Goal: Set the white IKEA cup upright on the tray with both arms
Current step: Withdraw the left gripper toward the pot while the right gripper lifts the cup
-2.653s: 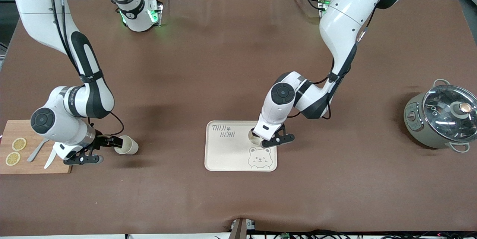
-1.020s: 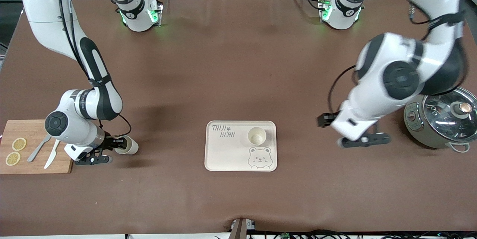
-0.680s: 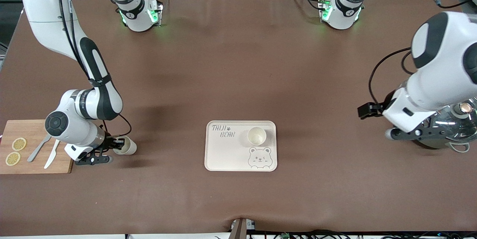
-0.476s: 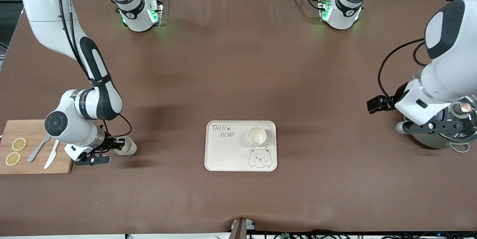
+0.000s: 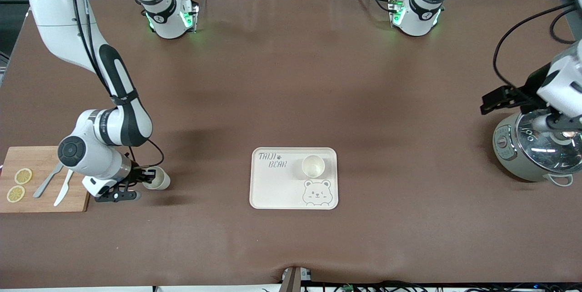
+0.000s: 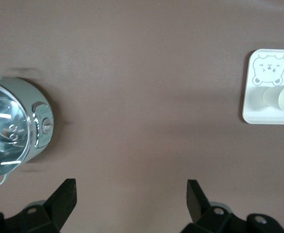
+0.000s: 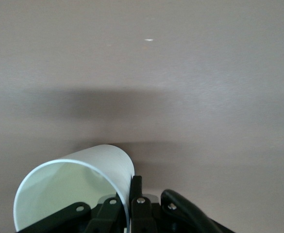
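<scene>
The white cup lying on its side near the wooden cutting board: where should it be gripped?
At the rim wall, approached from the open mouth, since the white cup lies tipped over on the table. The right gripper pinches that wall, one finger inside and one outside.

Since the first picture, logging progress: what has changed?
The left end effector let go of the upright cup on the tray and withdrew, open, over the pot. The right end effector shut on the lying cup's rim. Tray and cutting board stayed.
</scene>
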Robot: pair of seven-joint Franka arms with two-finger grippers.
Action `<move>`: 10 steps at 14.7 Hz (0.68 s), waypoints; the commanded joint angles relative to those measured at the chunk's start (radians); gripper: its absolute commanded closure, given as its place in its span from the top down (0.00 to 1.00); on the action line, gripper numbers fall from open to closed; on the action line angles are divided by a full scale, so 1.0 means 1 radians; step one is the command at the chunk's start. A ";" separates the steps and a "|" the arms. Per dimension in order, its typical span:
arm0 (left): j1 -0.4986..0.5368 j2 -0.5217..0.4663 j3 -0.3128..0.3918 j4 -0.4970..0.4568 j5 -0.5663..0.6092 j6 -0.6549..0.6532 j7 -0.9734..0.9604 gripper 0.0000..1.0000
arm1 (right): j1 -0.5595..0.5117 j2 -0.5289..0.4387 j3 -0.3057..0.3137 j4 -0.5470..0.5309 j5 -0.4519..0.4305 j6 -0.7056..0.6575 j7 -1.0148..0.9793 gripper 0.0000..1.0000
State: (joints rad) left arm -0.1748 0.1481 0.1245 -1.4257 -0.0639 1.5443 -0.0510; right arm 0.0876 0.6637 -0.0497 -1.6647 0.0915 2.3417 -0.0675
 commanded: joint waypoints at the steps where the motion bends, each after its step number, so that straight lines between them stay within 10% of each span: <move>1: -0.022 -0.096 0.007 -0.122 -0.007 0.010 0.031 1.00 | 0.006 -0.015 0.046 0.065 0.008 -0.123 0.121 0.00; 10: 0.017 -0.171 -0.086 -0.164 0.012 0.053 0.033 1.00 | 0.099 -0.024 0.186 0.154 0.007 -0.194 0.614 0.00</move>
State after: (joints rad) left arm -0.1727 -0.0108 0.0602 -1.5927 -0.0638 1.5730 -0.0329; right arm 0.1362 0.6512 0.1331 -1.5301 0.0923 2.1645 0.4301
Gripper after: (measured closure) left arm 0.000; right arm 0.960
